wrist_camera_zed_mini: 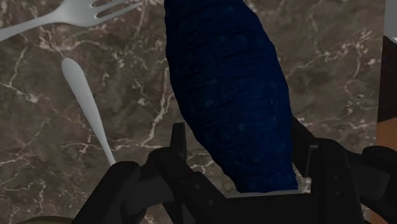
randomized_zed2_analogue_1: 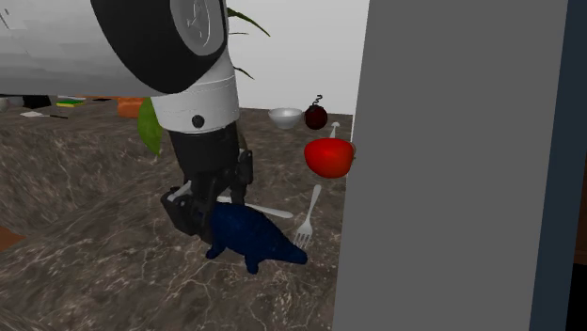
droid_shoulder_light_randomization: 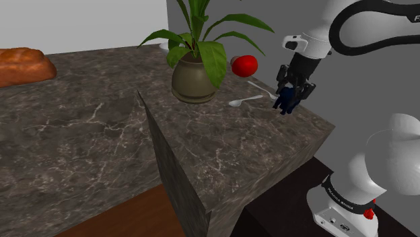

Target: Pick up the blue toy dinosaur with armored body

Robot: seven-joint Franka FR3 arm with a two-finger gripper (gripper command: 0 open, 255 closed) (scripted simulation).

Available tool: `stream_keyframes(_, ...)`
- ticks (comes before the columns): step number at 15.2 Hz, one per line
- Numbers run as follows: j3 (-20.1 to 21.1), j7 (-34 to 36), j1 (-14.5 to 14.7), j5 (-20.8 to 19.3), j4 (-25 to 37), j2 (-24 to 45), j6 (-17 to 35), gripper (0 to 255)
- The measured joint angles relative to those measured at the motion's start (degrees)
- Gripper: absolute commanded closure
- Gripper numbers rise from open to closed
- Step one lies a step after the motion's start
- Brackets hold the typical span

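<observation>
The blue toy dinosaur (randomized_zed2_analogue_1: 254,237) has a dark blue, bumpy armored back (wrist_camera_zed_mini: 232,95). It is near the right corner of the marble counter (droid_shoulder_light_randomization: 229,155) in the shoulder view, its feet at or just above the surface. My black gripper (wrist_camera_zed_mini: 236,143) comes down over it, one finger on each flank, open around the body. In the shoulder view the gripper (droid_shoulder_light_randomization: 289,99) covers only part of the dinosaur (droid_shoulder_light_randomization: 287,105). In the second exterior view the gripper (randomized_zed2_analogue_1: 218,209) is around the toy's front half, and the tail points toward that view's right.
A white fork (randomized_zed2_analogue_1: 307,221) and a spoon (wrist_camera_zed_mini: 86,102) lie just beside the dinosaur. A red apple (droid_shoulder_light_randomization: 244,65) and a potted plant (droid_shoulder_light_randomization: 194,77) stand behind it. The counter edge drops off close by. A grey panel (randomized_zed2_analogue_1: 452,169) blocks the second exterior view's right.
</observation>
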Motion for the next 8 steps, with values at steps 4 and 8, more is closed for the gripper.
stream_keyframes(4,0.5,-0.2,0.1,0.6,3.0,-0.3,-3.2,255)
stream_keyframes(8,0.6,-0.3,0.1,0.9,5.8,-0.4,-5.8,255)
